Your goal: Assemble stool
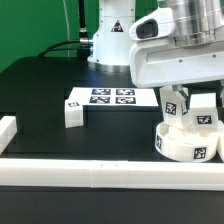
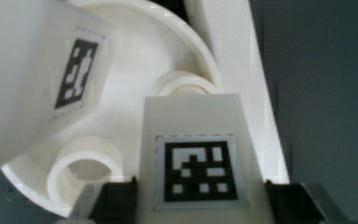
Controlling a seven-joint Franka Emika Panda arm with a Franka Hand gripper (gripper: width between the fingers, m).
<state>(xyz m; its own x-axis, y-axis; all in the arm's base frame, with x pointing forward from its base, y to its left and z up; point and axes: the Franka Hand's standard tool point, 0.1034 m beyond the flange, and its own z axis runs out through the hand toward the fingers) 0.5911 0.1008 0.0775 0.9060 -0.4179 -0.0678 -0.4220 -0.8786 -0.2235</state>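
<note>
**A:** Exterior view first. Where is the stool?

**B:** The seat (image 1: 185,146), a short white cylinder, stands on the black table (image 1: 40,90) at about four o'clock in the frame, close to the front rail (image 1: 100,176). Two white blocks rise above its top: a first block (image 1: 172,103) showing a tag, and a second block (image 1: 204,108) at its three o'clock. The arm (image 1: 170,55) hangs over both and hides the first one's top, so I can't tell here which one it holds.

**A:** Any other parts?

**B:** A loose leg (image 1: 72,110) lies well apart, at the seat's nine o'clock. It is just beside the eight-o'clock corner of the marker board (image 1: 112,97).

**A:** And the wrist view?

**B:** The end effector (image 2: 195,200) is clamped on a held leg (image 2: 194,135). Its dark fingers (image 2: 108,200) press the block from both sides, and the block's tag faces the camera. The leg's far end reaches a rounded recess in the seat; probably touching, but the picture is too soft to be sure. An open round socket (image 2: 87,165) shows beside the leg.
</note>
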